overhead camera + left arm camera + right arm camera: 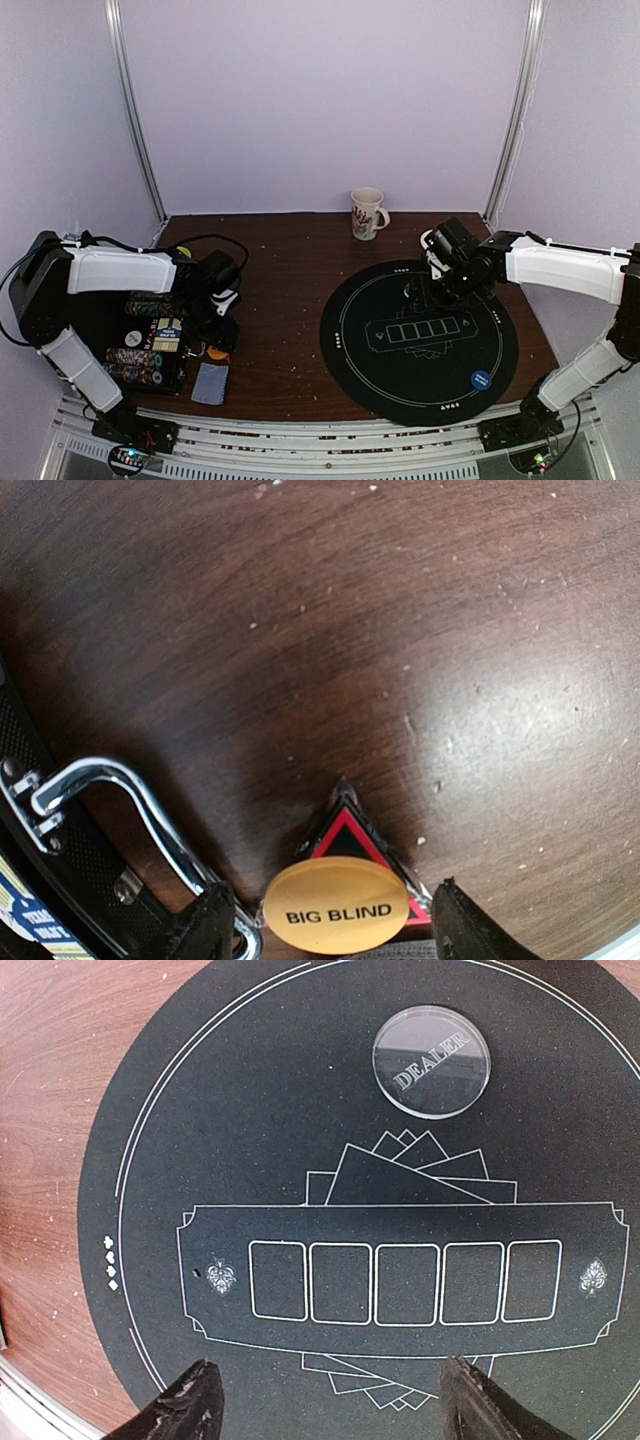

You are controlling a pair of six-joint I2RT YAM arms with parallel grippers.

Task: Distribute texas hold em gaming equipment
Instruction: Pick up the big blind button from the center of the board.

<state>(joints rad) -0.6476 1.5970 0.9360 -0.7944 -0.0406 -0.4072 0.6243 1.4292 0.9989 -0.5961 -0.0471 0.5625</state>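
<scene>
An orange "BIG BLIND" button (pixel 336 908) lies tilted on a small red triangle (pixel 345 828) on the brown table. My left gripper (pixel 332 900) is low around the button, open, with a gap showing on each side of it. In the top view the left gripper (pixel 220 335) sits beside a black case (pixel 165 345) holding rows of striped chips (pixel 135 357), with a grey-blue cloth (pixel 210 383) just in front. My right gripper (pixel 325 1400) hangs open and empty over the round black mat (pixel 150 1160). A clear "DEALER" button (pixel 437 1060) lies on the mat, and a blue button (pixel 480 380) lies near its front edge.
The case's chrome handle (pixel 130 800) is right beside my left finger. A white patterned mug (pixel 367 213) stands at the back of the table. The mat (pixel 350 370) has five printed card boxes across its middle. White walls close in the table on three sides.
</scene>
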